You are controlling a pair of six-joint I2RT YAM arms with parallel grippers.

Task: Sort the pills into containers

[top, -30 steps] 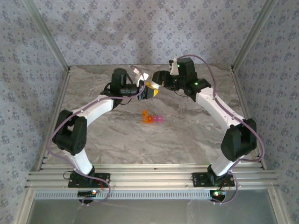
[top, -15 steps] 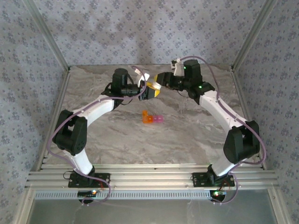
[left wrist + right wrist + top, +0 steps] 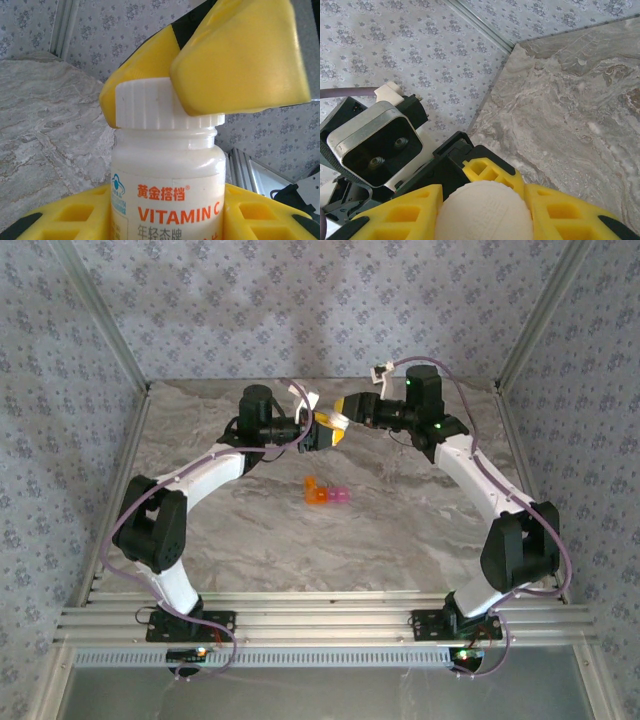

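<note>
Jaws of the right gripper (image 3: 342, 412), wider a second ago, now clench what seems the white cap (image 3: 145, 102), while the left gripper (image 3: 323, 434) grasps the bottle (image 3: 167, 170).

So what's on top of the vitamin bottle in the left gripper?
A white ribbed cap, pinched between the yellow fingers of the right gripper. One finger covers part of the cap's right side, and the bottle's opaque white wall hides its contents.
</note>
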